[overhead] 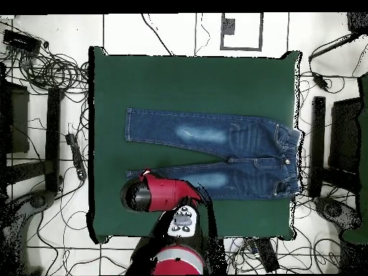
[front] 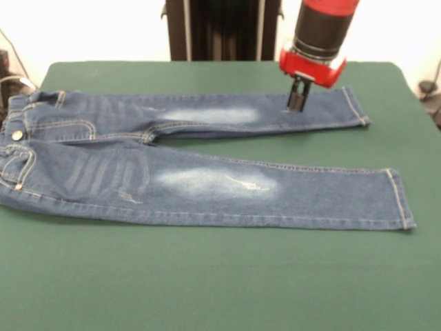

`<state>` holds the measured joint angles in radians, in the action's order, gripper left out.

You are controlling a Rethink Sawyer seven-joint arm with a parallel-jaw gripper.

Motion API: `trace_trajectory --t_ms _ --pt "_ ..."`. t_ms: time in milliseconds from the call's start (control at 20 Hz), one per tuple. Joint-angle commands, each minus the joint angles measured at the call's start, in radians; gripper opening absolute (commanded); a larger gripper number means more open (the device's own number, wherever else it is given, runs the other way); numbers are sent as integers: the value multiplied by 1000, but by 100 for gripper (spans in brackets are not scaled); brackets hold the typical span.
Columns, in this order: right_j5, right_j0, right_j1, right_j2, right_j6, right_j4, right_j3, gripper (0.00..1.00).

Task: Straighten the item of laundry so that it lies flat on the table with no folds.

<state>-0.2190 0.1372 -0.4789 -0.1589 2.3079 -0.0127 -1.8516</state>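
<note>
Small blue denim jeans, the item of laundry [front: 207, 183], lie spread out on the dark green table [front: 207, 283]. The waistband is at the left and both legs run to the right, slightly apart, with no fold showing. My gripper [front: 296, 105] hangs over the far leg near its cuff. Its fingers are shut and the tips sit at the denim; whether cloth is pinched I cannot tell. In the overhead view the jeans [overhead: 215, 136] lie waistband to the right on the table [overhead: 180, 79]. There the red arm [overhead: 162, 194] covers the gripper, above the cuff end of the lower leg.
Cables and dark equipment [overhead: 50, 72] ring the table on the floor. More cables [front: 8, 76] show at the table's far left corner. Green cloth extends well beyond the jeans on the near side [front: 220, 296].
</note>
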Motion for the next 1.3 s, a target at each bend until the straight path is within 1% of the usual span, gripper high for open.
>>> trace_trajectory --t_ms 50,300,550,750,900,1050,1300 --pt "96 2 145 70 160 -50 52 0" --pt "141 -3 192 71 167 -50 49 0" --pt "214 -17 245 80 184 -52 47 0" --pt "239 -17 263 87 198 -57 39 0" --pt "247 1 265 86 225 -76 27 0" --pt "221 32 264 87 253 -107 8 0" --pt "251 63 274 99 300 -158 -31 0"
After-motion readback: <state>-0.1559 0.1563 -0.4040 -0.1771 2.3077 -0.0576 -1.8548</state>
